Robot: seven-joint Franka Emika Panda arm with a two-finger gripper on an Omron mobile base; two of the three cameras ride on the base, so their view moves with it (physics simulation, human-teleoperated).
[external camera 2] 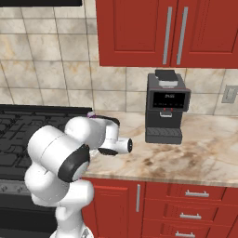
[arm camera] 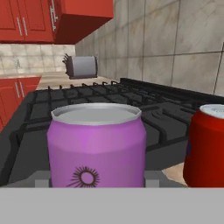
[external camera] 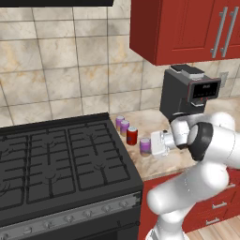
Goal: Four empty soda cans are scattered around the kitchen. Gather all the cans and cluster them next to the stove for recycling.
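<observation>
Four cans stand on the beige counter right beside the stove. Two purple cans sit at the back, touching each other, near the wall. The red can is just in front of them. The last purple can is nearest the front, and the gripper is closed around it from the side. Up close, this purple can stands upright with the red can just beside it. A dark coffee machine stands farther along the counter.
</observation>
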